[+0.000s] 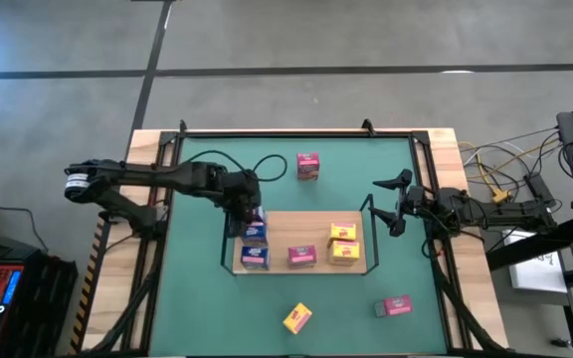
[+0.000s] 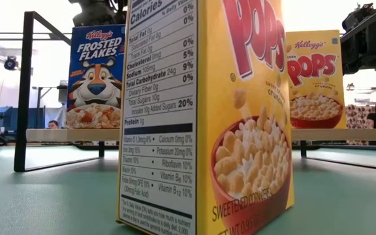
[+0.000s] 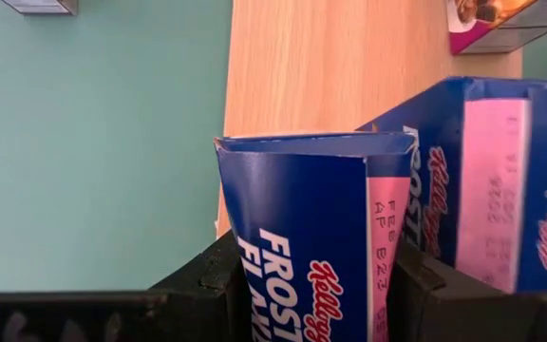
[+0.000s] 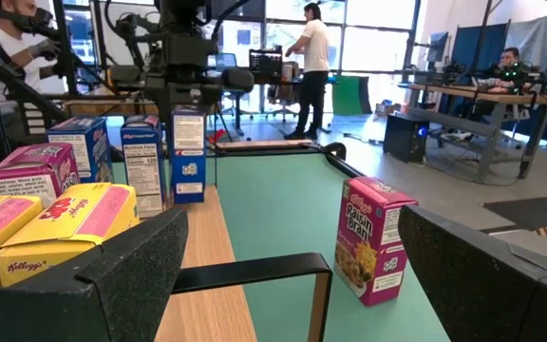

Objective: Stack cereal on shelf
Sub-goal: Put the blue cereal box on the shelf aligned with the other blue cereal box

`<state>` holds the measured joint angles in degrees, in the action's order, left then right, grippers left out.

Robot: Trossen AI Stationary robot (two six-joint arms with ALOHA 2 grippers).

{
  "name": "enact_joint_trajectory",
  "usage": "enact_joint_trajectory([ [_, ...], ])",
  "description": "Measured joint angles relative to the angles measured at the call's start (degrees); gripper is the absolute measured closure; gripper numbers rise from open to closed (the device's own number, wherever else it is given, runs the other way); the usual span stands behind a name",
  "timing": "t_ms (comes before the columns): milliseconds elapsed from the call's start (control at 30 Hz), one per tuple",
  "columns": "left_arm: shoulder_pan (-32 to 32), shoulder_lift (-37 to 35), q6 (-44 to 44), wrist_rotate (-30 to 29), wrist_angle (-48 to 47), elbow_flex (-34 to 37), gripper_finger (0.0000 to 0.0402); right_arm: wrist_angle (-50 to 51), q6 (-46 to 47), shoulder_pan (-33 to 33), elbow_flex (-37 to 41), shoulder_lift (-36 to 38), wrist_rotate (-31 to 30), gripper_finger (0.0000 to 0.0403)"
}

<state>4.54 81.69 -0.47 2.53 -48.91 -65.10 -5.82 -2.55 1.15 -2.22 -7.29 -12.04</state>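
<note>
hand (image 3: 311, 285) gripping blue cereal box (image 3: 302, 218), shelf (image 3: 321, 66)

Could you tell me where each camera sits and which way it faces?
High view: overhead, looking down on the shelf; both arms show.
Low view: tabletop level, facing a yellow cereal box; no gripper identifiable.
Left wrist view: on the left arm, its left gripper clamping a blue cereal box.
Right wrist view: on the right arm, across the shelf; open right gripper.
Shared: the blue box shows in the high and left wrist views.

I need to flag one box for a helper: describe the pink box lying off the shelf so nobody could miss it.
Start at the wooden shelf on the green table. Past its corner nearest the right gripper, toward the table's near edge, lies the pink box. It lies flat on the green, unlike the upright pink ones.
</note>
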Motion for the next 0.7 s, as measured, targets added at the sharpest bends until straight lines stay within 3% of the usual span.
enact_joint_trajectory([
  [467,0.0,1.1,0.7,0.1,0.8,-0.7,0.027,0.0,0.0,0.0,0.0,0.0,0.0,0.0033],
  [700,0.0,1.1,1.2,0.1,2.3,-0.7,0.0245,0.0,0.0,0.0,0.0,0.0,0.0,0.0033],
])
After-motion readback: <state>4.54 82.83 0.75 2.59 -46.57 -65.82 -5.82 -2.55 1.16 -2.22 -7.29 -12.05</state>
